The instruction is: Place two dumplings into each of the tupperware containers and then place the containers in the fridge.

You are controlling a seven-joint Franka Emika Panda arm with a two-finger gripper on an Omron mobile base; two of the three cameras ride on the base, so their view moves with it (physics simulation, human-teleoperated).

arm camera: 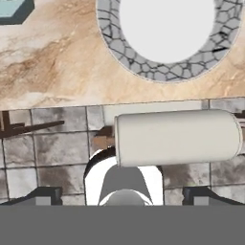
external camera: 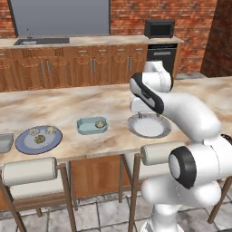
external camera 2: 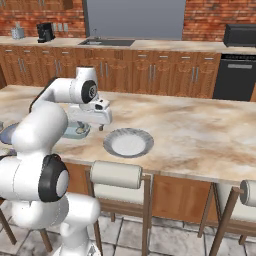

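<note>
One dumpling (external camera: 99, 123) sits in the teal tub (external camera: 92, 126); three wait on the plate (external camera: 39, 139) at nine o'clock. Fingers (arm camera: 45, 195) spread, empty.

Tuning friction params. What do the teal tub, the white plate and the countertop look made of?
Teal tub: looks like plastic, matte pale teal, thin rimmed walls, no shine.
White plate: probably glazed ceramic; smooth white centre, grey crackle-patterned rim.
Countertop: looks like polished marble or similar stone; beige with brown veining. Being a render, it could equally be laminate.
</note>
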